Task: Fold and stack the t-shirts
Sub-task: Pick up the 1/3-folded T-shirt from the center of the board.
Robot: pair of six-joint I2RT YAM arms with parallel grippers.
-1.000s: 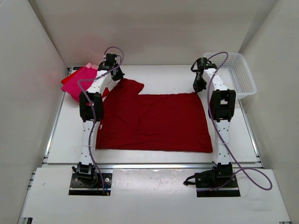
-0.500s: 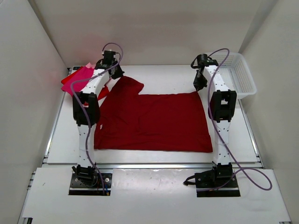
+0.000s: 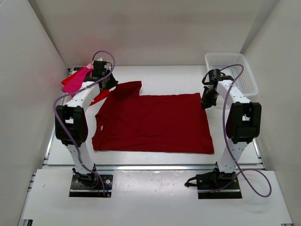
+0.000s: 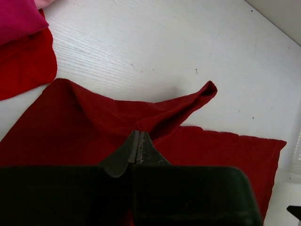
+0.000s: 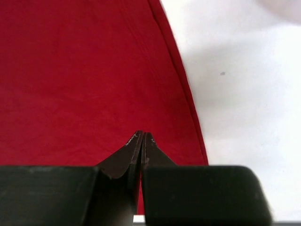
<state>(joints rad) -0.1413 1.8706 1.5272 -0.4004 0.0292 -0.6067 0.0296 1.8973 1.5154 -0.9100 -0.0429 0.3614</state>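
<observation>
Finds white table (image 3: 164, 77) carrying dark red shirt (image 3: 155, 125) spread open across the middle, body flat, near sleeve folded in. Notes its far-left sleeve drawn up into a ridge.

Records basket (image 3: 254, 88) at far right corner, apart from all cloth.

Locates small pile at far left corner: magenta shirt (image 3: 74, 82) over red shirt (image 4: 23, 61), with a sliver of pink shirt (image 3: 89, 65) behind. Appears loose and uneven at the edges. Cannot verify quality of folds from these views.

Finds left gripper (image 4: 138, 141) pinched tight on the raised sleeve ridge of dark red shirt. Finds right gripper (image 5: 142, 141) closed tip to tip above the same shirt, just inside its edge near the far right corner. Sees no cloth caught there.

Judges task mostly complete: three of four shirts apparently folded and piled. Leaves outstanding the rest of the last one: straightening, folding, then placing on the pile.

Finds no legible writing, brand or print anywhere. Notes one pale speck at the neck of dark red shirt, possibly a label, too small to read.
</observation>
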